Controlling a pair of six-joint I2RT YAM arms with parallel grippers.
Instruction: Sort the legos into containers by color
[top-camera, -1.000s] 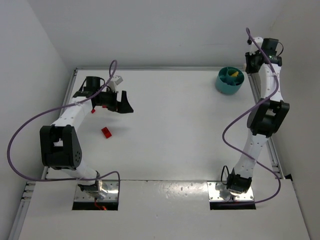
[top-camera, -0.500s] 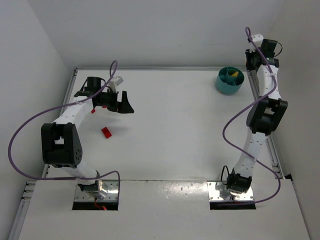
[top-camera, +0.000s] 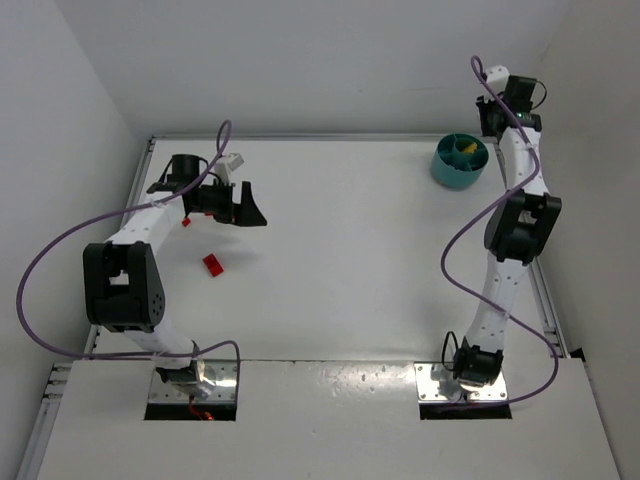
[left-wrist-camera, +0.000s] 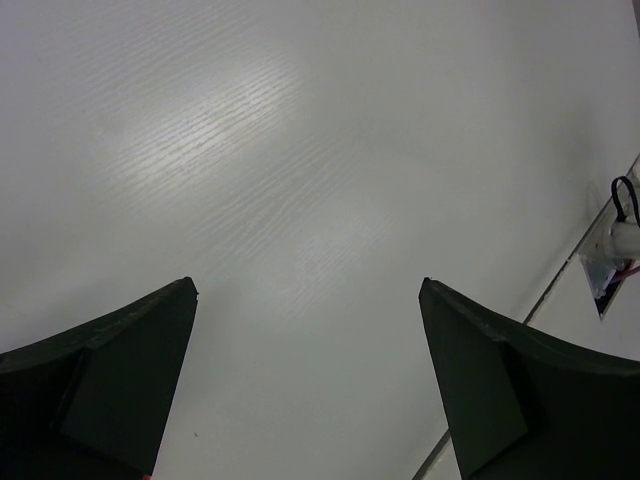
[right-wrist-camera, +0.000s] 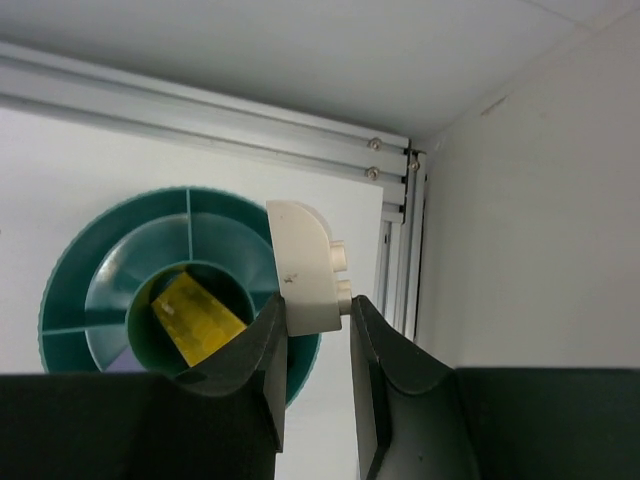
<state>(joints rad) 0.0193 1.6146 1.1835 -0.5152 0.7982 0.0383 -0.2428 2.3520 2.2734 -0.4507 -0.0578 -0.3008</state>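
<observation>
The right gripper (right-wrist-camera: 312, 330) is seen pinching a whitish lego (right-wrist-camera: 305, 270) by its lower end only. Most of the brick stands clear above the fingertips, with its studs turned to 3 o'clock. So shallow a hold is judged fragile: the brick could be tipped or lost by any jolt.

Behind the brick lies the teal tub (right-wrist-camera: 70, 290), and in the wrist view the brick is lined up over the rim at roughly 3 o'clock, not over a compartment. If it were let go here, the rim could be struck and the brick thrown onto the table (top-camera: 350, 250) or toward the rail (right-wrist-camera: 200, 105) at 12 o'clock. A yellow lego (right-wrist-camera: 197, 318) is lodged in the round centre compartment. If the whitish piece were dropped too far toward 9 o'clock, the colours would be mixed. How high the brick is held above the tub cannot be told.

In the overhead view the tub is placed at about 1 o'clock on the table. At 9 o'clock the left gripper (left-wrist-camera: 308, 290) is spread wide with nothing between its fingers. A red lego (top-camera: 214, 264) lies near it and a smaller red lego (top-camera: 186, 222) lies just beside the arm. Either could be knocked away by a careless descent.
</observation>
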